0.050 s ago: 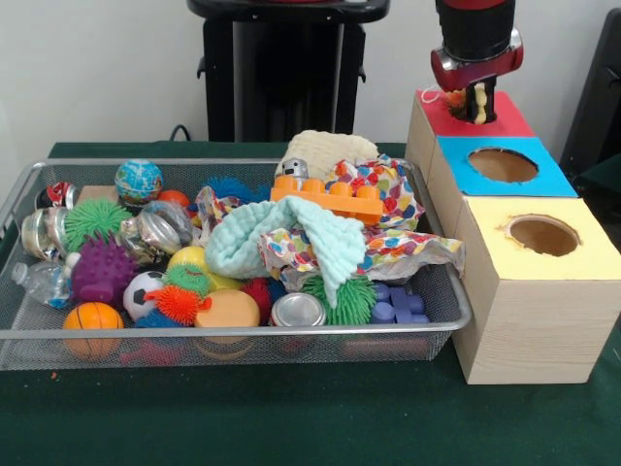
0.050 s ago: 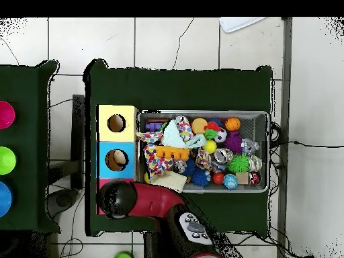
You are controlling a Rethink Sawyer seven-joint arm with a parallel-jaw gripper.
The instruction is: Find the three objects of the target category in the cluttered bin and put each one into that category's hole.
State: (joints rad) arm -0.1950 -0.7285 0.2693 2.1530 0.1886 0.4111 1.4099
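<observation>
**Toy at the red box**

Toy (image 1: 456, 96) with a yellowish body is sitting between the gripper's (image 1: 474, 103) fingers, pinched right over the red-topped box (image 1: 500, 118) at the far end of the row of 3 boxes. The blue-topped box (image 1: 543, 177) and yellow-topped box (image 1: 592, 254) are showing their round holes. Beside them, the wire bin (image 1: 19, 194) is holding balls, an orange brick (image 1: 325, 199), a teal cloth (image 1: 291, 238) and spiky toys.
</observation>
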